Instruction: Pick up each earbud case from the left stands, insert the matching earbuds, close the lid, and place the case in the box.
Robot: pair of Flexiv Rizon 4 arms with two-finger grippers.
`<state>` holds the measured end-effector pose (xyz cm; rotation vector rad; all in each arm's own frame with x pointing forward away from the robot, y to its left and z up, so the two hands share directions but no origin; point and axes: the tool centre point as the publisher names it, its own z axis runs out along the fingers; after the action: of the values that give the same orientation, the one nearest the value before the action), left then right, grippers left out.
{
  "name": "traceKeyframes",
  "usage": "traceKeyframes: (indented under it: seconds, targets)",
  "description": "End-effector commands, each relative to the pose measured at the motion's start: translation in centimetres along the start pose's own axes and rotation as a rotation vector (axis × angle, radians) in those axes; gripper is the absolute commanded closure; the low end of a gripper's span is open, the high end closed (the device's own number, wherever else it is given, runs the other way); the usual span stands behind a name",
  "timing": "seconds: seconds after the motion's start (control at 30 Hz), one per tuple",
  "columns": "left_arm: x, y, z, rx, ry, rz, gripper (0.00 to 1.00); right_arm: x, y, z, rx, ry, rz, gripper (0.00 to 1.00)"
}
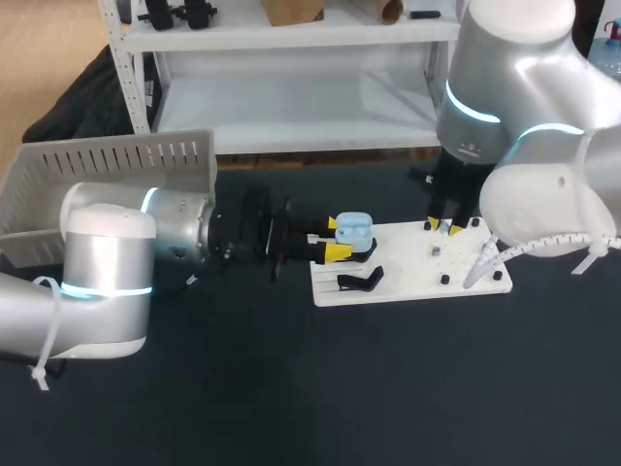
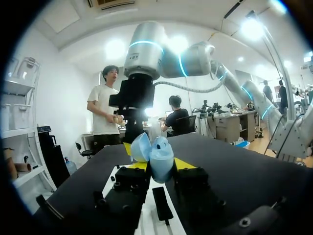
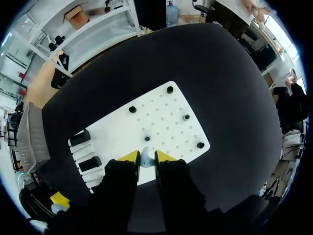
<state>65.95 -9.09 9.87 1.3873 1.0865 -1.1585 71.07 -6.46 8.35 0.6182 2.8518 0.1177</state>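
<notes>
A light blue earbud case (image 1: pixel 354 229) with its lid open sits upright between the yellow fingers of my left gripper (image 1: pixel 338 240), which is shut on it above the near left end of the white pegboard (image 1: pixel 408 275). In the left wrist view the case (image 2: pixel 161 155) fills the gap of the left gripper (image 2: pixel 159 170), lid (image 2: pixel 141 147) tipped back. My right gripper (image 1: pixel 443 226) hangs over the board's far edge. In its own view the right gripper (image 3: pixel 146 157) is shut on a small pale earbud (image 3: pixel 145 160) just above the board (image 3: pixel 161 117).
Black case stands (image 1: pixel 361 282) (image 3: pixel 89 163) stand on the board's left end, and black pegs (image 3: pixel 186 117) dot its right half. A grey slotted basket (image 1: pixel 107 170) stands at the table's far left. Dark tabletop lies in front of the board.
</notes>
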Motion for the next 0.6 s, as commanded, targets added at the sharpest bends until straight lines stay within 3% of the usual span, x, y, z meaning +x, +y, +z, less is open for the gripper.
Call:
traceKeyframes:
  seconds: [0.03,0.33,0.6]
  targets:
    - [0.0,-0.1,0.0,-0.005,-0.001,0.001,1.00,0.9,-0.3,-3.4,0.009,-0.005,0.003,1.00]
    - [0.0,-0.1,0.0,-0.005,-0.001,0.001,1.00,2.8,1.4,-8.9,0.020,-0.002,-0.037,1.00]
    - [0.0,-0.1,0.0,-0.005,-0.001,0.001,1.00,5.4,4.0,-11.8,-0.018,0.003,-0.127,1.00]
